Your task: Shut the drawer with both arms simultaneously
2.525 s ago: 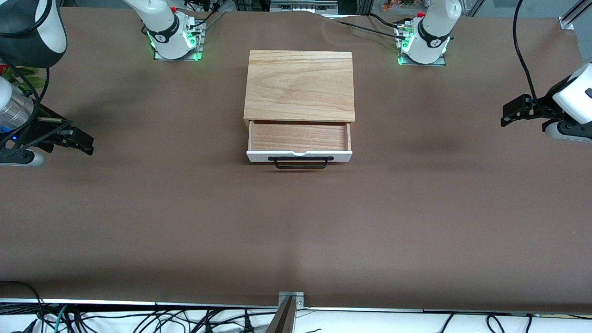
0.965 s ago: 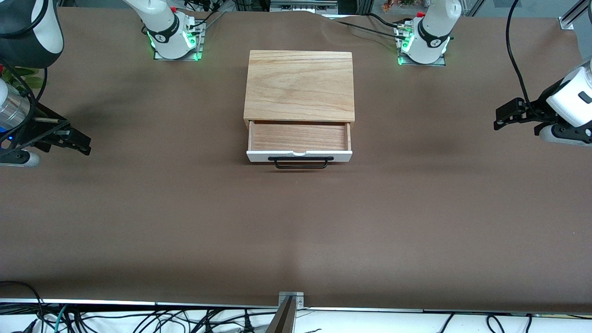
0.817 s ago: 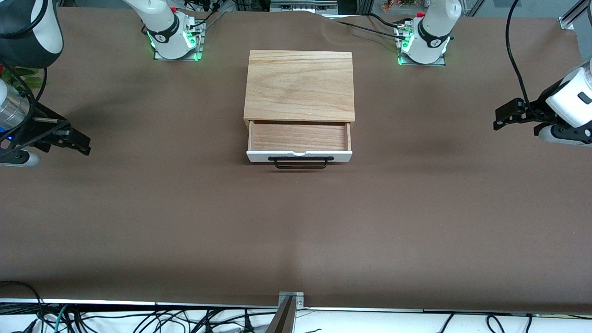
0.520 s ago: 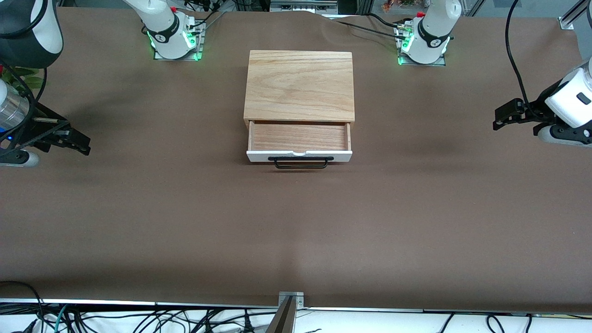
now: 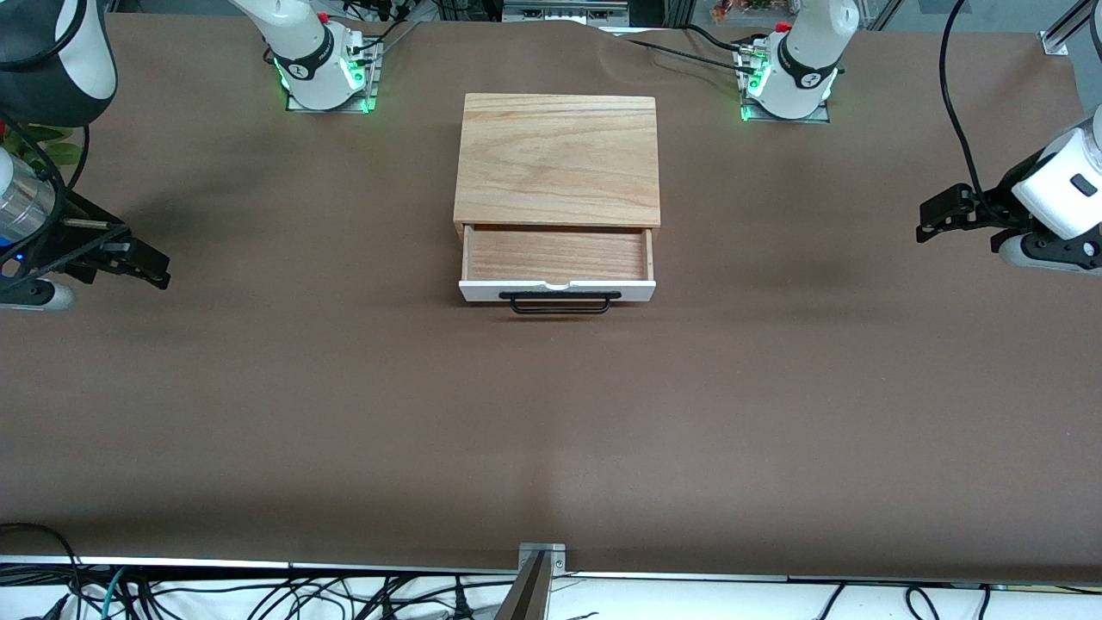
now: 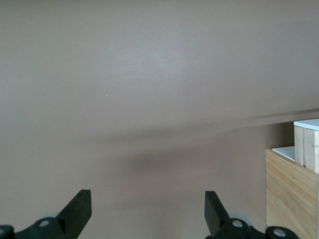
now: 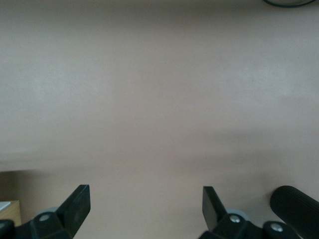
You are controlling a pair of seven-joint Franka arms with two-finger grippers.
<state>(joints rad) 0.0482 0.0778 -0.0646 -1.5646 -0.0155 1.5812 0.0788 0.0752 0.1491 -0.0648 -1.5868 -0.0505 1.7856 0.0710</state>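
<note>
Since the earlier frames, the left gripper (image 5: 930, 226) has crept a little toward the middle of the surface (image 5: 551, 413), while the right gripper (image 5: 155, 267) has barely shifted; the drawer (image 5: 557, 267) has not budged. Both grippers hang over bare brown surface at their own ends, well apart from the drawer, which sits between them.

Each gripper is spread wide with nothing between its fingers: the left wrist view shows the left gripper (image 6: 148, 211) with a broad gap between its two black fingertips, and the right wrist view shows the right gripper (image 7: 146, 208) spread just as wide.

Pulled out from under the wooden box (image 5: 557, 159), the drawer shows its light wood floor, with the white front panel (image 5: 557, 291) and black bar handle (image 5: 560, 301) on the edge nearest the front camera. From the left gripper, the box's side wall (image 6: 291, 196) and the corner of the white panel show at the edge of the wrist view, with open surface between.

Wide, uncluttered surface runs from each gripper to the drawer's side edges, and an equally open stretch lies in front of the handle.
</note>
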